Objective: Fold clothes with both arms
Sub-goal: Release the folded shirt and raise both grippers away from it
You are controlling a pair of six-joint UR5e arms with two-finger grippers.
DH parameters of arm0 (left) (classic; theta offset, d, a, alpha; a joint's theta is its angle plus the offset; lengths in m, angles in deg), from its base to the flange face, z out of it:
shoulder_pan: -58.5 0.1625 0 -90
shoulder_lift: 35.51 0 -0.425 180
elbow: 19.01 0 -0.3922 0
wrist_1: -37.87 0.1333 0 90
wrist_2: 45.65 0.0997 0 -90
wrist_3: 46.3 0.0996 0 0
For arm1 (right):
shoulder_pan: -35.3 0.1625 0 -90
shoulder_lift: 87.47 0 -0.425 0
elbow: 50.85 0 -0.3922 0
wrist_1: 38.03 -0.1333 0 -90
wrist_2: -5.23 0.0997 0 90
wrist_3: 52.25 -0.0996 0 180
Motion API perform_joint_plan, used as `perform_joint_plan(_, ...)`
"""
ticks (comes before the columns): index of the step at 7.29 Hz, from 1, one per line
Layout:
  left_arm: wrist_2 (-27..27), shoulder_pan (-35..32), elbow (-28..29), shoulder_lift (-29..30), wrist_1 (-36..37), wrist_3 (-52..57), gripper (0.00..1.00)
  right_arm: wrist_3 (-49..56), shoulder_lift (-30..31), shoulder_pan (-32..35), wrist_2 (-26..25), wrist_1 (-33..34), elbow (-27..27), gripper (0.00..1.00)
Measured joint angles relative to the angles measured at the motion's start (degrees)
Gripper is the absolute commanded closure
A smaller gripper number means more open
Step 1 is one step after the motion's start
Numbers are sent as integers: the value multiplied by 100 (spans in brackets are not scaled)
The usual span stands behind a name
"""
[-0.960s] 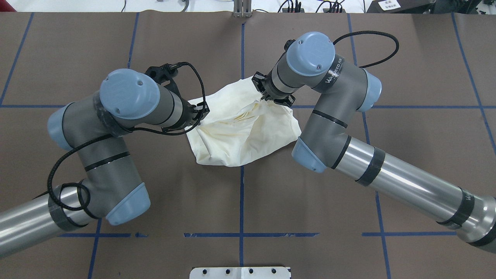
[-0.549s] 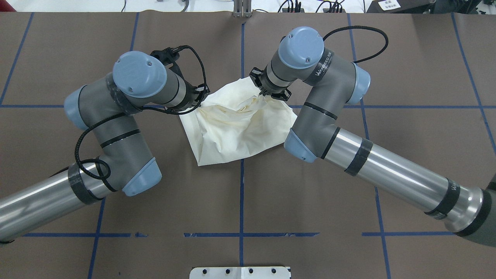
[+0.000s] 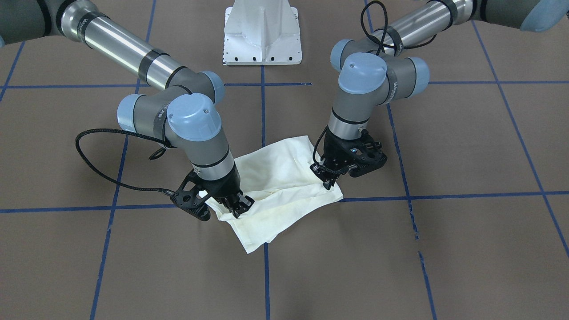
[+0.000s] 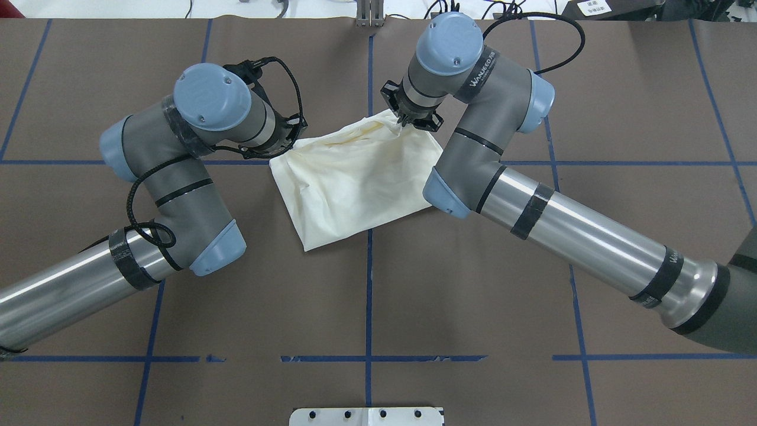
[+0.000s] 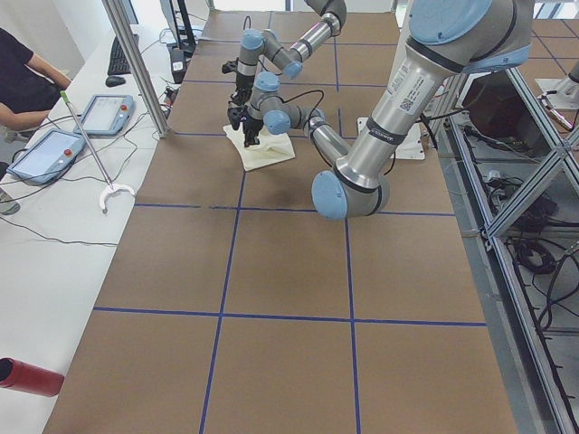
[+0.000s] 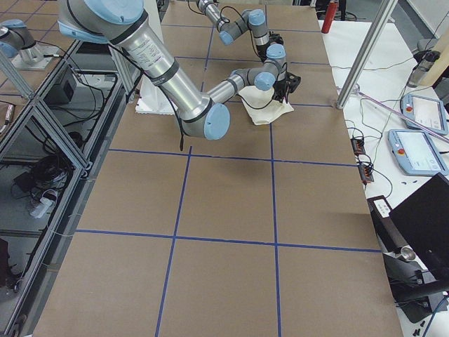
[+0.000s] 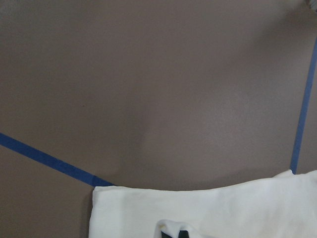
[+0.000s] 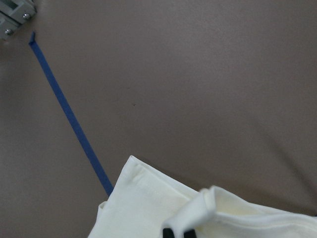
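Observation:
The cream-white shirt (image 4: 355,183) lies folded into a tilted, roughly rectangular pad at the table's middle, also in the front view (image 3: 280,186). Its cat print and lettering are hidden. My left gripper (image 3: 329,181) is shut on a pinch of cloth at the shirt's far left corner, low over the table. My right gripper (image 3: 237,209) is shut on cloth at the far right corner; in the overhead view it is at the shirt's top edge (image 4: 407,121). The left wrist view shows the shirt's straight edge (image 7: 208,208). The right wrist view shows a pinched fold (image 8: 198,208).
The brown table cover (image 4: 532,266) carries a grid of blue tape lines. The white pedestal base (image 3: 262,35) stands at the robot's side. An operator (image 5: 27,86) sits at a side table with tablets (image 6: 414,151) beyond the far edge.
Both arms have moved away from the robot, carrying the gripped cloth to the far side. The bunched, wrinkled shirt has stretched out and now lies flatter.

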Motion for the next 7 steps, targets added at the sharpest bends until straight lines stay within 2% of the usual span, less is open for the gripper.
perform_joint_plan(3,124,-82,179,-8,9,413,0,88,-110,278,218,2,195,0)
perform_joint_plan(5,95,-124,85,-66,-194,793,0,160,-36,380,393,21,119,0)
perform_joint_plan(7,-262,-98,-640,-516,-726,789,0,860,469,524,457,157,-400,0)
